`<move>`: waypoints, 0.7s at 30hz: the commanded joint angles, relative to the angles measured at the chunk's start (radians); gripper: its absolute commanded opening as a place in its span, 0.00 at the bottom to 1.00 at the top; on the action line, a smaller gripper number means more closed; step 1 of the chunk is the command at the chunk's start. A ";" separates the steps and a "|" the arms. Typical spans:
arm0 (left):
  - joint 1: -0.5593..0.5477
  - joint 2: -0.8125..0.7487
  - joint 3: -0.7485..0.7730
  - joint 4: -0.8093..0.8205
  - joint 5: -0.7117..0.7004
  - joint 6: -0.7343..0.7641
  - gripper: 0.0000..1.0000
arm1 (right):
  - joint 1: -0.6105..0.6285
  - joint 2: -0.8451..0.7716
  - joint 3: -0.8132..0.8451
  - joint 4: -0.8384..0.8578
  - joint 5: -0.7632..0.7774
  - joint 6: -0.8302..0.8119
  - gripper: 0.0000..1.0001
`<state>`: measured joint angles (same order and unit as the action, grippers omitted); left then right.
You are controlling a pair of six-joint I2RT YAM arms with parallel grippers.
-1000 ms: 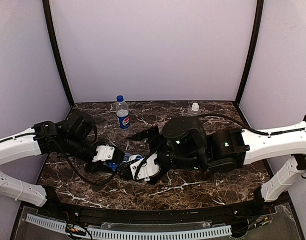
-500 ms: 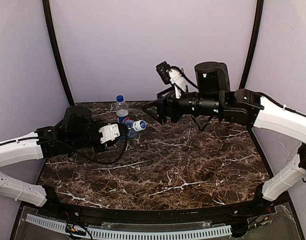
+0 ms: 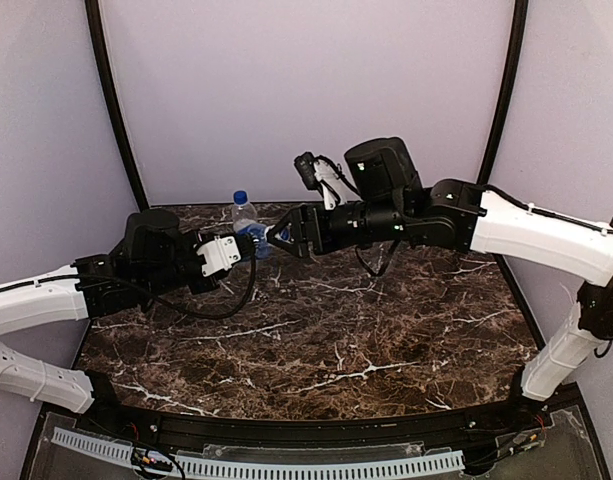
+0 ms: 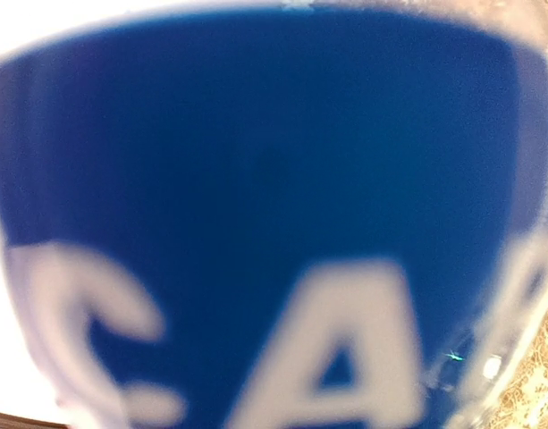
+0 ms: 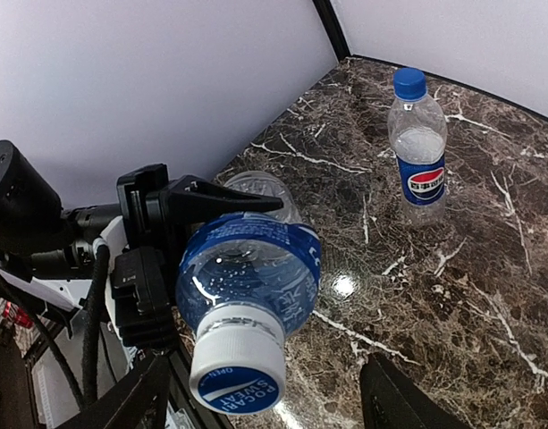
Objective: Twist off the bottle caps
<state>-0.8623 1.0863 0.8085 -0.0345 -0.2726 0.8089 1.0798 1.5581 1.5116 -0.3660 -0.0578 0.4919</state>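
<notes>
Slippage is the main worry. The left gripper (image 3: 244, 246) is clamped on the body of the Pocari Sweat bottle (image 5: 247, 268) and holds it on its side in the air above the marble table (image 5: 488, 268). The thin clear wall will likely give under a twisting load. If the right gripper (image 5: 263, 375) turns harder than that clamp can resist, the whole bottle could spin with the cap (image 5: 238, 371) and nothing would unscrew. It could also work loose and drop.

Alignment is the second risk. The right gripper's jaws stand apart, one on each side of the cap, and neither touches it. The cap sits nearer the left-hand jaw in the wrist view, so an off-centre closure could shove the neck sideways or catch only the rim. Any water inside could spill once the seal breaks, since the neck points level; how much there is I cannot tell, though droplets show inside the shoulder.

The cap is white and ribbed, with a blue printed top, and looks fully seated. The blue label (image 4: 256, 179) with white lettering fills the left wrist view, blurred, though the letters "CA" can be read. Farther back the Pepsi bottle (image 5: 421, 161) stands upright on the table with its blue cap (image 5: 409, 83) on. A third bottle is not in view.
</notes>
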 commanded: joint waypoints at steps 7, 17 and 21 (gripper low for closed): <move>-0.002 0.000 -0.024 0.027 -0.007 0.012 0.29 | 0.013 0.042 0.065 -0.002 -0.073 -0.016 0.28; -0.002 -0.013 -0.021 -0.139 0.165 0.031 0.29 | 0.084 0.023 0.029 -0.031 -0.039 -0.531 0.00; -0.002 -0.015 -0.017 -0.264 0.260 0.064 0.26 | 0.212 -0.015 -0.053 -0.069 0.040 -0.976 0.00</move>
<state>-0.8600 1.0775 0.8009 -0.1394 -0.1513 0.8246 1.1564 1.5867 1.5276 -0.4377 -0.0368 0.0162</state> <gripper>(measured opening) 0.319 0.264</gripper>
